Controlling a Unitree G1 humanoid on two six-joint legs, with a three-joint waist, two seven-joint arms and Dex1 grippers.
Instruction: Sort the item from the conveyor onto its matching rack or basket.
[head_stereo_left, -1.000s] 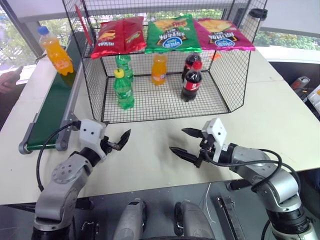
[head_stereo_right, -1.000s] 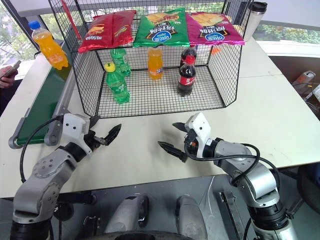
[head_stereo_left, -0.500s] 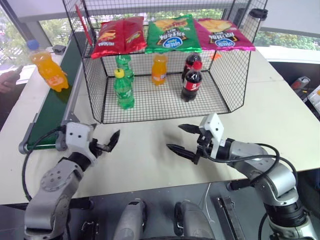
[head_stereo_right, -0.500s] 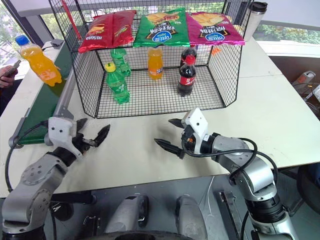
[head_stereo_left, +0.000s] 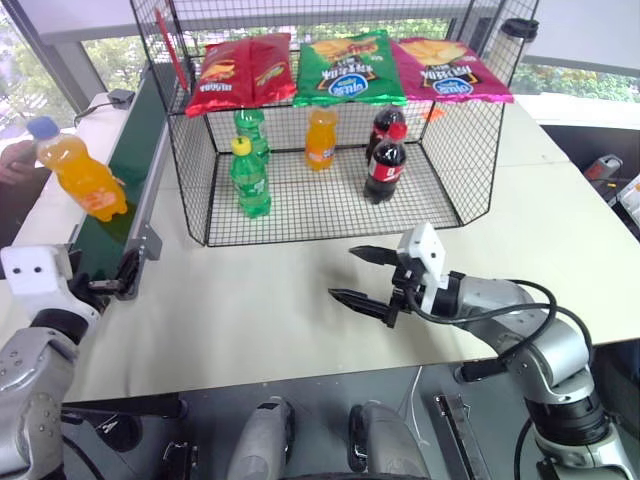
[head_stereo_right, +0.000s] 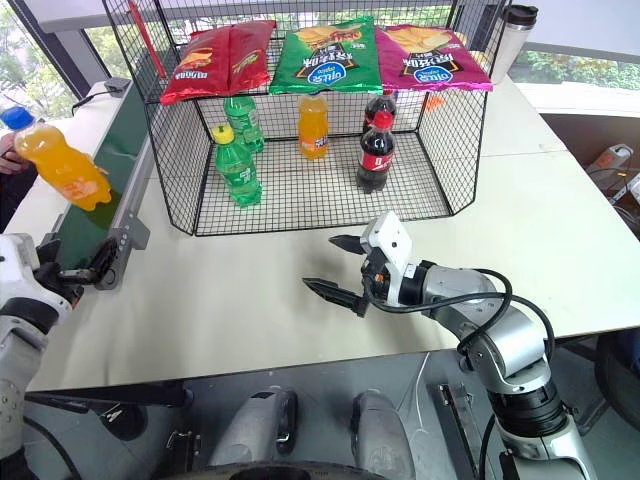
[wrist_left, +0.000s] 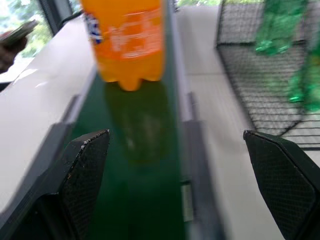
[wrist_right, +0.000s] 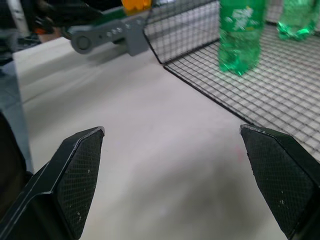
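Pale tabletop (head_stereo_left: 300, 310) lies under both my arms, with windows behind. My left pincer (wrist_left: 182, 180) is spread wide with nothing between its fingers, and it points along the belt (wrist_left: 140, 165) from that belt's near end. My left wrist view shows the soda (wrist_left: 127, 42) standing on the green belt straight ahead, apart from my fingertips (wrist_left: 90, 150). From my head I see the soda (head_stereo_left: 80, 178) tilted, its blue cap leaning away from the basket (head_stereo_left: 190, 170). My right pincer (head_stereo_left: 352, 275) is also spread and holds nothing, hovering over bare table in front of the basket's open side. Inside the basket stand two green bottles (head_stereo_left: 248, 178), an orange bottle (head_stereo_left: 320, 140) and two cola bottles (head_stereo_left: 385, 160). Three chip bags (head_stereo_left: 350, 68), red, green and pink, lie on the wire shelf on top. A silvery tumbler (head_stereo_right: 510, 40) stands behind the basket's right corner. A person's hand (head_stereo_left: 15, 160) shows at the far left edge, beyond the belt.
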